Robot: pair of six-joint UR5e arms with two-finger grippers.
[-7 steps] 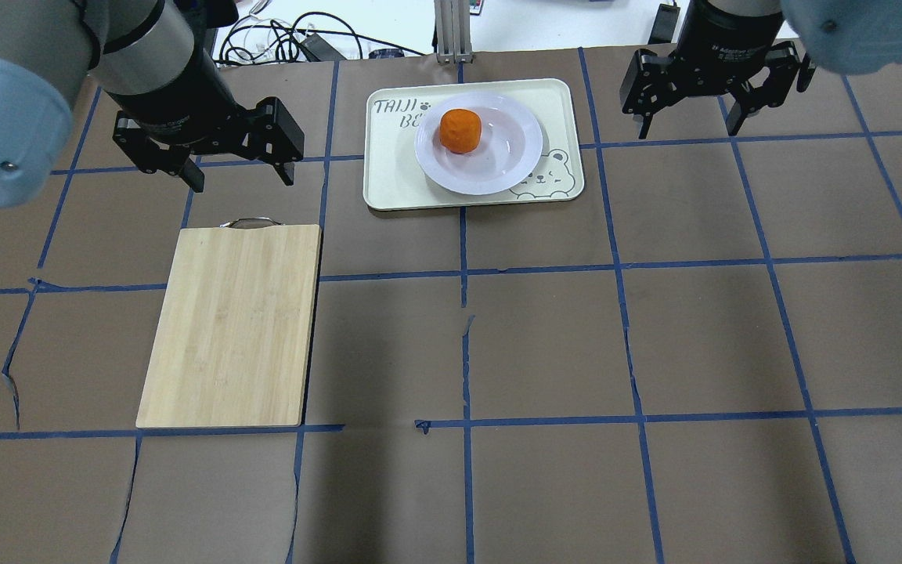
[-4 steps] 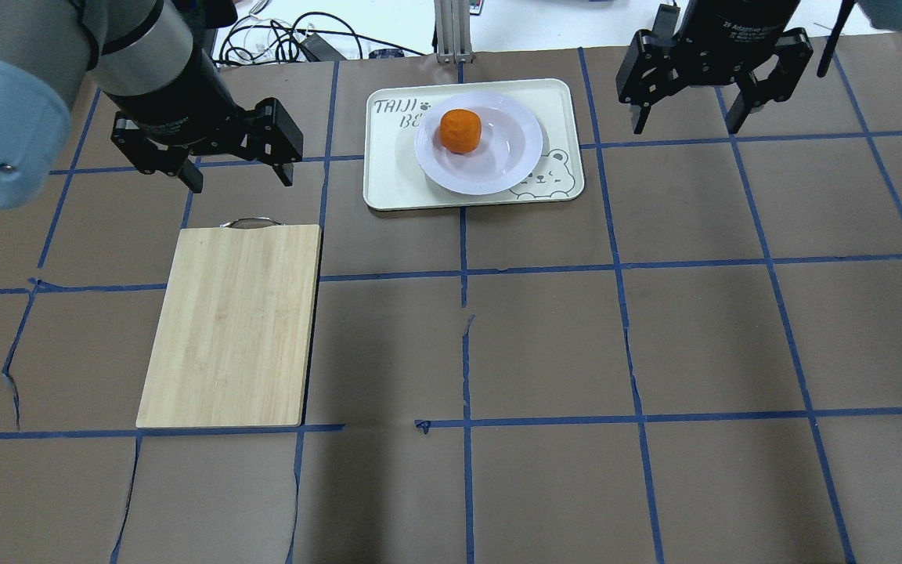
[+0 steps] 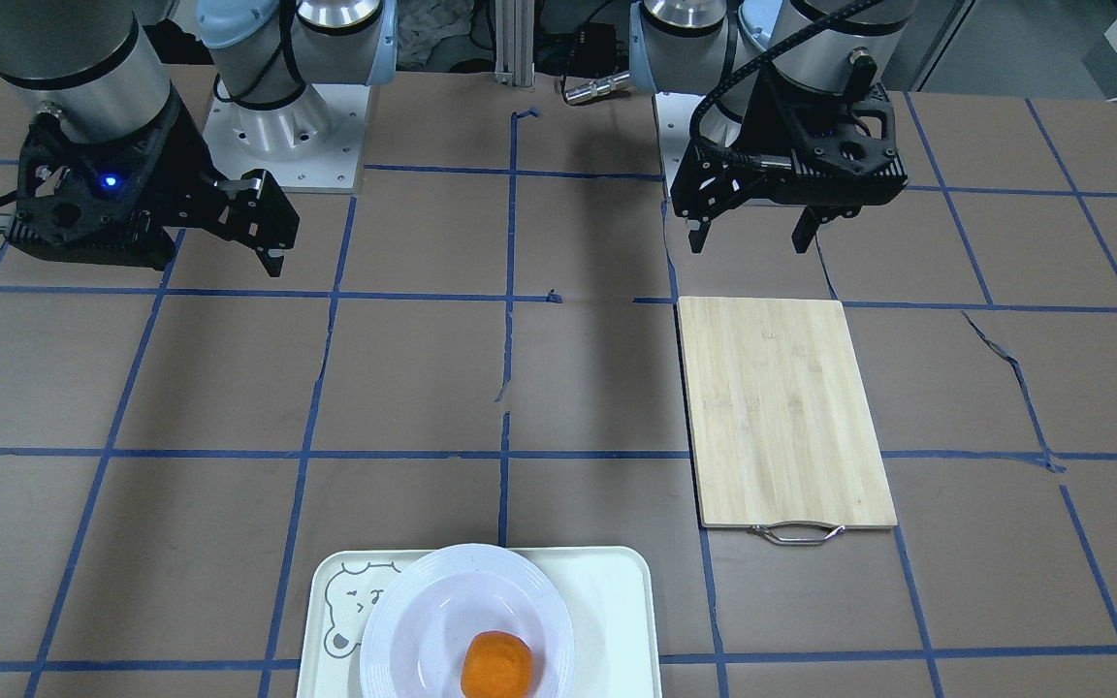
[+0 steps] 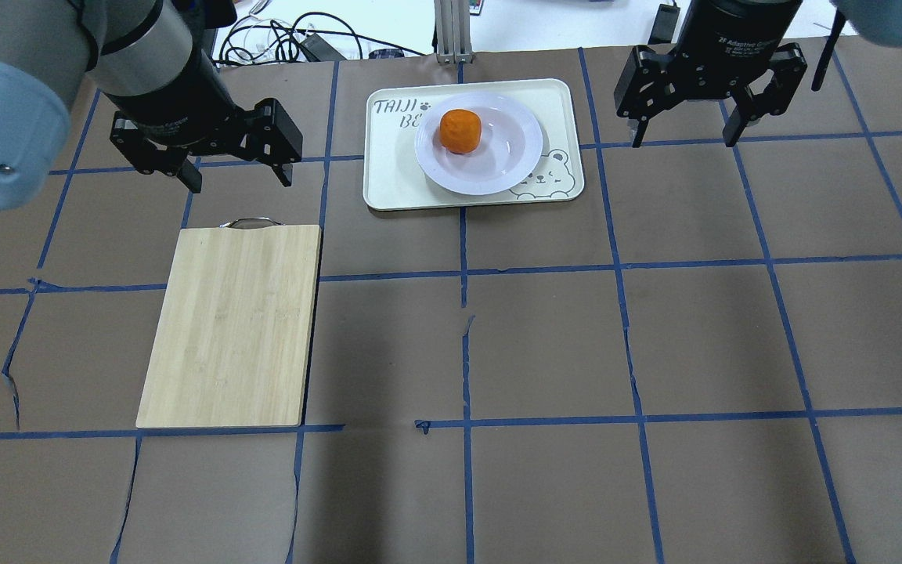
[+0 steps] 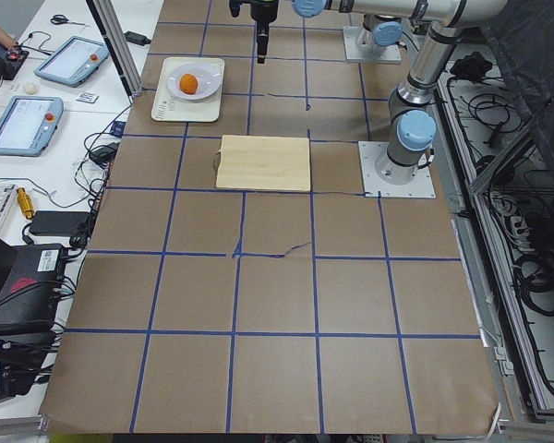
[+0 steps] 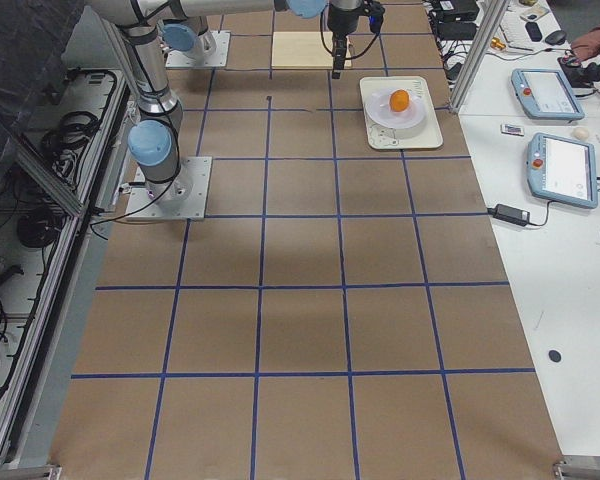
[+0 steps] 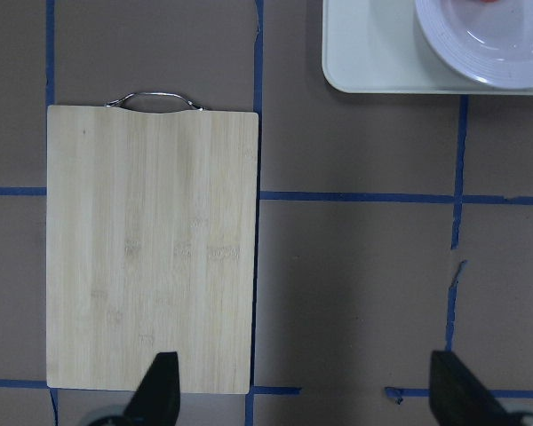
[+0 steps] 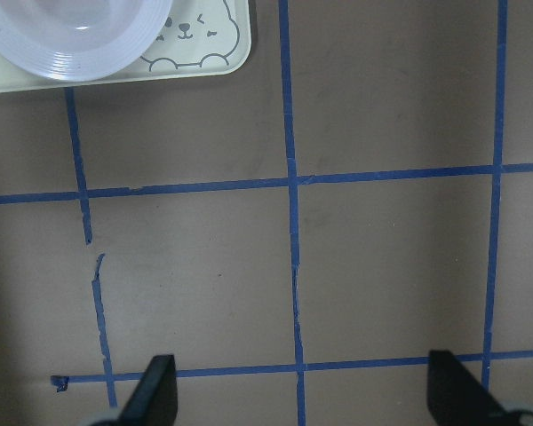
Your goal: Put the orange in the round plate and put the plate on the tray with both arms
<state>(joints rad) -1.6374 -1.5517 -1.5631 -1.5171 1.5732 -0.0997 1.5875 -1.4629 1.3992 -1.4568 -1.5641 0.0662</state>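
Note:
The orange (image 4: pixel 460 130) rests in the white round plate (image 4: pixel 510 145), off-centre toward its left. The plate stands on the cream tray (image 4: pixel 392 176) with the bear face, at the table's far middle. From across the table the orange (image 3: pixel 497 665), plate (image 3: pixel 423 620) and tray (image 3: pixel 617 601) sit at the bottom edge. My left gripper (image 4: pixel 236 176) hovers open left of the tray, empty, above the table. On the tray's other side my right gripper (image 4: pixel 683 133) hangs open and empty. Both grippers are well apart from the plate.
A bamboo cutting board (image 4: pixel 232 325) with a metal handle lies left of centre, just in front of my left gripper. Cables (image 4: pixel 294 39) trail beyond the table's far edge. Brown paper with blue tape lines covers the table (image 4: pixel 576 352).
My right gripper has shifted slightly, ending a little nearer than half a second ago. The left gripper, plate, orange and tray have not moved.

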